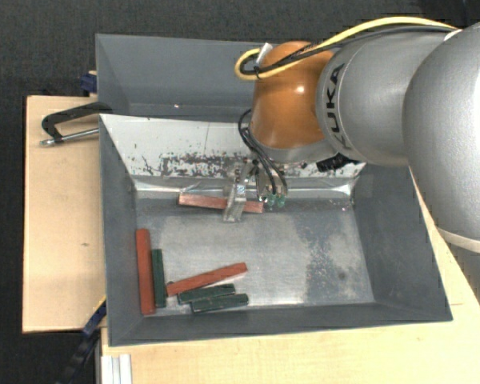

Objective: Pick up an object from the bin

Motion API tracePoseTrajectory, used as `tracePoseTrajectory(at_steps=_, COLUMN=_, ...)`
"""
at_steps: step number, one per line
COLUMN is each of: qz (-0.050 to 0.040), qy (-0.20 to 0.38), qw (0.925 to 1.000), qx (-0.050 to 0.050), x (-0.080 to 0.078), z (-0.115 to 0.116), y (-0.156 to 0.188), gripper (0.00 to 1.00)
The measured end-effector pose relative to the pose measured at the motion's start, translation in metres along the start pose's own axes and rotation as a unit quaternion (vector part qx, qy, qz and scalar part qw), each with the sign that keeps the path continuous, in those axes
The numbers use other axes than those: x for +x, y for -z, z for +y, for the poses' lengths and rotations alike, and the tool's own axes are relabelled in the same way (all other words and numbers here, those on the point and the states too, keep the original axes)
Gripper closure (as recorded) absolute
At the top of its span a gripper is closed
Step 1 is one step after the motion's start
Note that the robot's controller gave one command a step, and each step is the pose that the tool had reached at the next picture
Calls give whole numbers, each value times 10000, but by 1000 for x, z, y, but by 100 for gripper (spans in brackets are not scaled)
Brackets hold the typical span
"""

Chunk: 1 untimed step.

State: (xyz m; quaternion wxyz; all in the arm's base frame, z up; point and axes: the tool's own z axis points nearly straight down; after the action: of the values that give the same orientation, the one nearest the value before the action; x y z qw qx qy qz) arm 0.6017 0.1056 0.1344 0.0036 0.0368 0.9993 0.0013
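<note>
The pincer [238, 204] stands low at the far edge of the bin's floor, on a flat red-brown stick [202, 202] that lies along the foot of the far wall. The stick shows to the left of the pincer and a short end of it to the right. Whether the pincer is open or closed on it I cannot tell, as the metal tip hides the middle of the stick.

Above the pincer sits the orange cover [288, 102] of the wrist, with a yellow cable [368, 27] looping over it. Behind that, the broad grey arm [432, 94] comes in from the right.

The rest of the things lie well apart from the pincer, in the near left corner. A red stick [144, 272] lies along the left wall, and a dark green stick [158, 277] lies just beside it. A second red-brown stick [208, 278] slants away to the right. Two dark green sticks [214, 298] lie side by side just nearer than it.

The grey metal bin [116, 214] has sloping walls. Its floor [320, 254] is scuffed and dull, bare across the middle and the right. The far wall [184, 146] is brighter, with a band of dark specks [192, 165] across it. Beyond the bin's far rim the ground [184, 6] is dark and rough in texture.
</note>
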Motion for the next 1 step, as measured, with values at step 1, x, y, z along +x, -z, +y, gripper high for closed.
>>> tracePoseTrajectory(at_steps=1, qz=-9, qy=0, qw=10000, qx=-2, x=-1, z=0, y=7, gripper=100)
